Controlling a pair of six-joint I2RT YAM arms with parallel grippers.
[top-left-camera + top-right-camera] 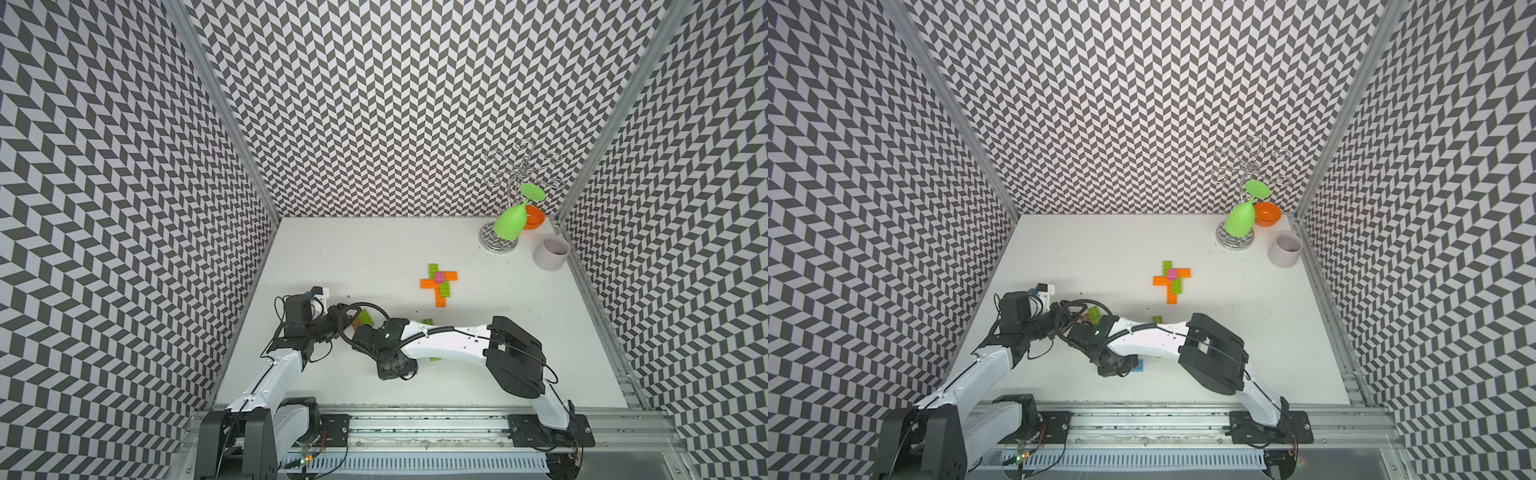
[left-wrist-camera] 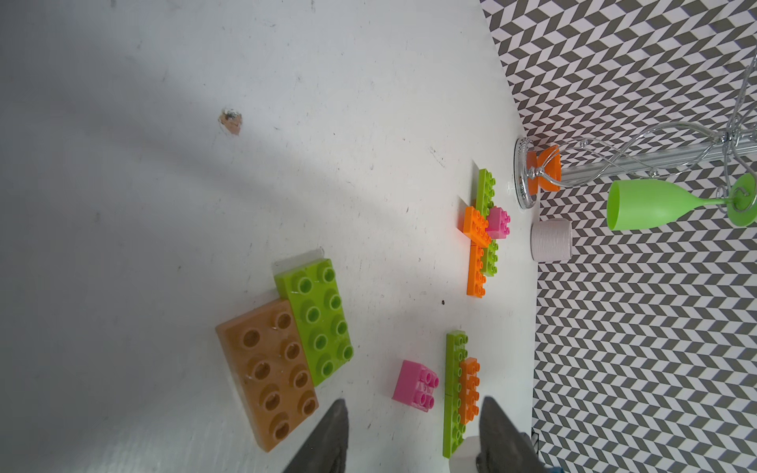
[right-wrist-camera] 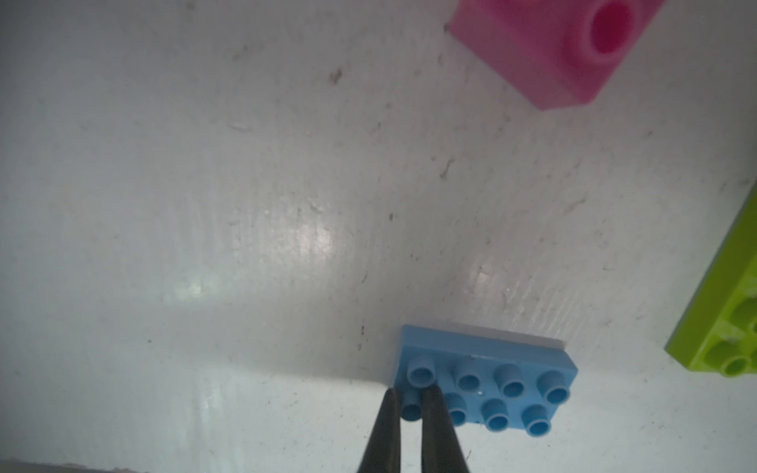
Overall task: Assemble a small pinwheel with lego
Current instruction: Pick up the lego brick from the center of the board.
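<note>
two dark fingertips of the right gripper [image 3: 409,403] fill the near edge of the right wrist view. they are set almost together and pinch one corner stud of a blue oblong studded plastic brick [image 3: 491,376] at the white table [image 3: 205,204]. whether the blue brick is off the surface cannot be told.

cut off at that view's edges are a pink square studded brick [image 3: 545,53] and a lime green brick [image 3: 725,319], both apart from the blue brick.

in both top views the right gripper is hidden beneath its own wrist. only a sliver of the blue brick [image 1: 1139,365] shows in a top view.

the left gripper [image 2: 414,403] has its jaws parted with nothing between them, though its fingers are cropped. the pink brick lies just beyond the tips.

the left wrist view shows these best:
- a brown studded plate [image 2: 268,368] touching a lime green plate [image 2: 321,319], side by side
- an orange brick [image 2: 469,389] stacked on a long lime green strip [image 2: 452,360]

a cross of lime green and orange bricks with a pink centre [image 1: 439,283] lies mid-table, well apart from both grippers.
</note>
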